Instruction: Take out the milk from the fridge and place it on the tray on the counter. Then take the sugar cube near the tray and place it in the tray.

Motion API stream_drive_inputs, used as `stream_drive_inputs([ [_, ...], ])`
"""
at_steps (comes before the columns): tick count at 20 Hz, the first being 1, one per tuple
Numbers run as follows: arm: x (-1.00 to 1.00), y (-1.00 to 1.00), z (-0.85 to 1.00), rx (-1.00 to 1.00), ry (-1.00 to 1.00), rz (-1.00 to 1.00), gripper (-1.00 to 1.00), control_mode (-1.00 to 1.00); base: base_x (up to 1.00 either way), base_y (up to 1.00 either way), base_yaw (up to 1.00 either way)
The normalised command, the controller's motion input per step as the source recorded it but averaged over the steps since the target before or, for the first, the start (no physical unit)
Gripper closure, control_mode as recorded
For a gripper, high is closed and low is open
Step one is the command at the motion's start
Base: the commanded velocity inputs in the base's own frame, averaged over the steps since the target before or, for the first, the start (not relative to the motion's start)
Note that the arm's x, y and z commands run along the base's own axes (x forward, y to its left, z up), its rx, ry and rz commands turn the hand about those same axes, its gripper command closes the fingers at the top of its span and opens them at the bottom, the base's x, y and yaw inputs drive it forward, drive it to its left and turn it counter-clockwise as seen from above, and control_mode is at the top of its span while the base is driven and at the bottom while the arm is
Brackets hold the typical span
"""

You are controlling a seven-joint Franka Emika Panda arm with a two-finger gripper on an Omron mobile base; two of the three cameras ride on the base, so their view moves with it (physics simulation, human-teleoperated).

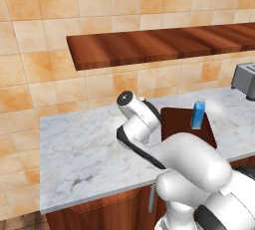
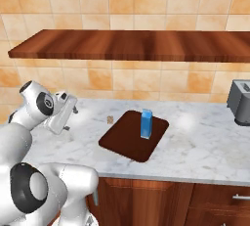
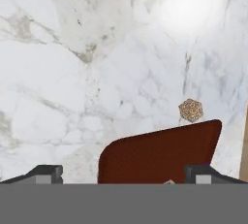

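Milk: we see the blue carton [image 2: 146,124] standing upright on the tray, toward its far right part; in the left base view the carton [image 1: 198,115] shows just past the arm.
Tray: the dark brown square tray [image 2: 124,139] lies flat on the bench, one corner pointing toward the wall; in the hand view a rounded corner of it [image 3: 155,157] sits between the two finger tips.
Sugar cube: we find the small tan lump [image 2: 110,119] on the bare marble just beside the tray's left far edge, apart from it; in the hand view the lump [image 3: 191,110] lies just beyond the tray's corner, not touching it.
Bench: white-grey veined marble [image 2: 195,146] over reddish-brown cabinets, against the orange-tiled wall.
Tool: we see the tool [image 2: 72,117] above the bench, left of the tray and the sugar cube, pointing down at the marble; its jaws stand wide apart and hold nothing. In the hand view the tool [image 3: 126,172] shows its two dark tips spread far to either side with only the tray corner between them.
Toaster: a grey toaster [image 2: 240,101] stands at the right end of the bench, well apart from the tray.
Shelf: a wooden shelf [image 2: 132,44] runs along the wall above the bench.
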Motion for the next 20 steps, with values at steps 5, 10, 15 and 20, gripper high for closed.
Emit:
stream_drive_inputs([
  [5, 0.25, -0.01, -0.11, -0.03, 0.14, 0.0, -1.0, -1.0, 0.0, 0.0, 0.0],
  [10, 0.21, -0.15, -0.06, -0.05, 0.15, 0.02, -1.0, -1.0, 0.0, 0.0, 0.0],
  [15, 0.1, 0.0, -0.1, -0.2, 0.07, 0.01, -1.0, -1.0, 0.0, 0.0, 0.0],
  [20, 0.0, -0.13, -0.01, -0.11, 0.0, 0.0, -1.0, -1.0, 0.0, 0.0, 0.0],
])
